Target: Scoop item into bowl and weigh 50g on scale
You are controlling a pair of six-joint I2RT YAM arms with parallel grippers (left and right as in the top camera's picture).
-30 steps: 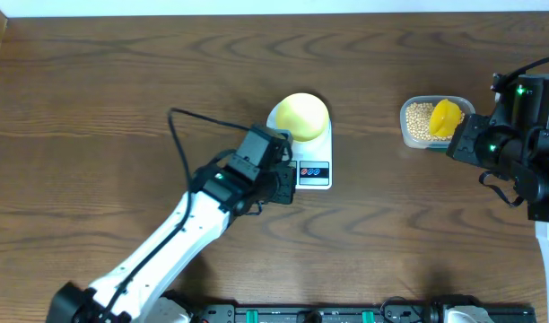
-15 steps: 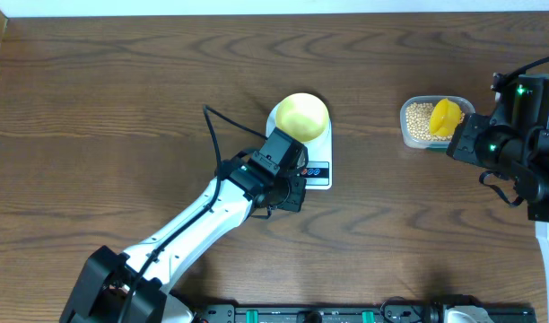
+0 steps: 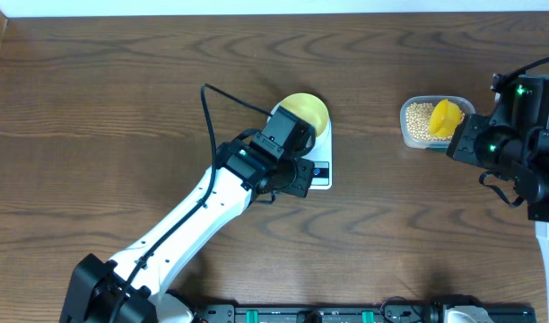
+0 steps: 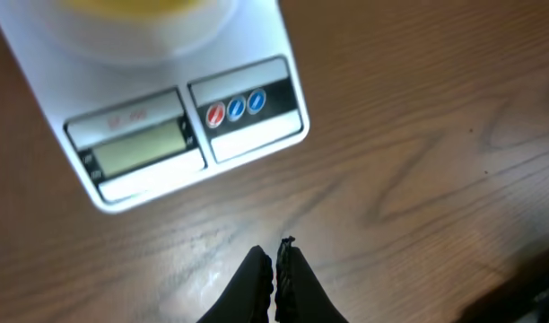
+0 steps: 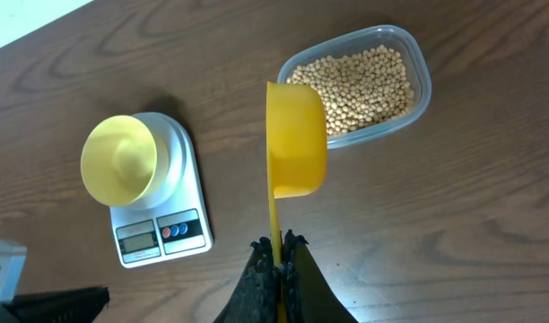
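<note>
Left gripper (image 4: 276,260) is hovering empty, fingers pressed together, at 6 o'clock of the scale (image 4: 149,148). Bowl (image 5: 119,160) is sitting on the scale. Right gripper (image 5: 279,247) is pinching the yellow scoop (image 5: 297,139) handle. The beans (image 5: 360,76) are lying in the tub (image 5: 424,81), at the scale's 3 o'clock.

**Nothing legible anywhere, sadly**

Only candidate is the scale (image 4: 257,45). There's a faint reddish print (image 4: 131,117) above its display (image 4: 138,149), but it's too blurry to read. The display looks blank, and the three round buttons (image 4: 236,107) carry tiny symbols I can't make out.
</note>
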